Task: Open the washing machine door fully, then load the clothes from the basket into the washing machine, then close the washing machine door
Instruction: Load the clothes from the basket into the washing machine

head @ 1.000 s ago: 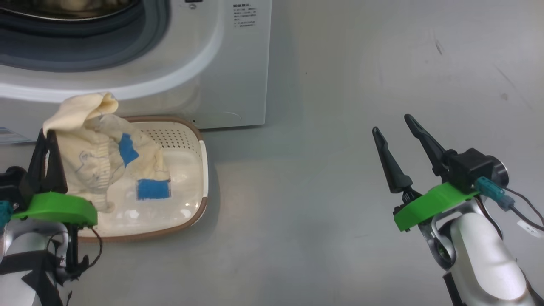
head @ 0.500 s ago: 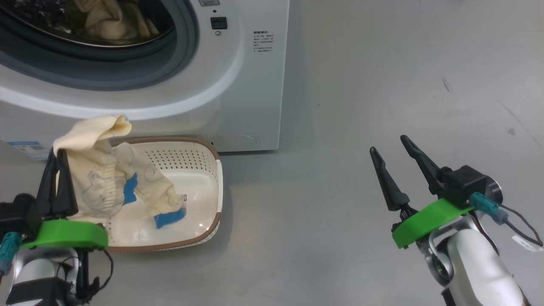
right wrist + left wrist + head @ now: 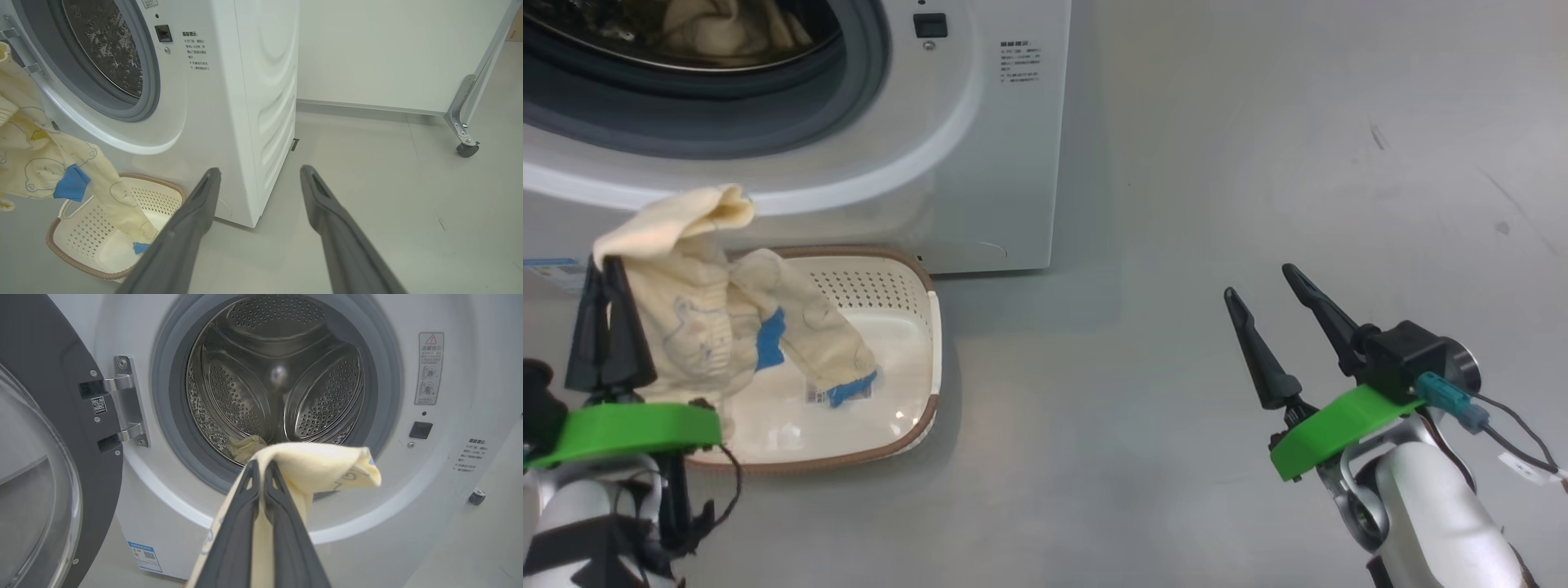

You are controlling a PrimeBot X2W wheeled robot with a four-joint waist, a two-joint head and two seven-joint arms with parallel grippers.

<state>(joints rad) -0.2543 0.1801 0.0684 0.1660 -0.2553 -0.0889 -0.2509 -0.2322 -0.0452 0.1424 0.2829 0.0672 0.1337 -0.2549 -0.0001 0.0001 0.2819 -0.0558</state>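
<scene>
Pale yellow clothes (image 3: 703,327) clamped in left pincer (image 3: 600,263), hanging over basket (image 3: 929,287), lower end dangling into it, before washing machine (image 3: 980,163), door (image 3: 49,355) open. Right pincer (image 3: 1258,279) spread apart, empty, above floor (image 3: 1176,204).

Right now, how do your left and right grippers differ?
The left gripper is shut on a pale yellow garment; the right gripper is open and empty. The left gripper is by the basket, before the washing machine; the right gripper is over the floor, off to the machine's right. Both point up the head view.
</scene>
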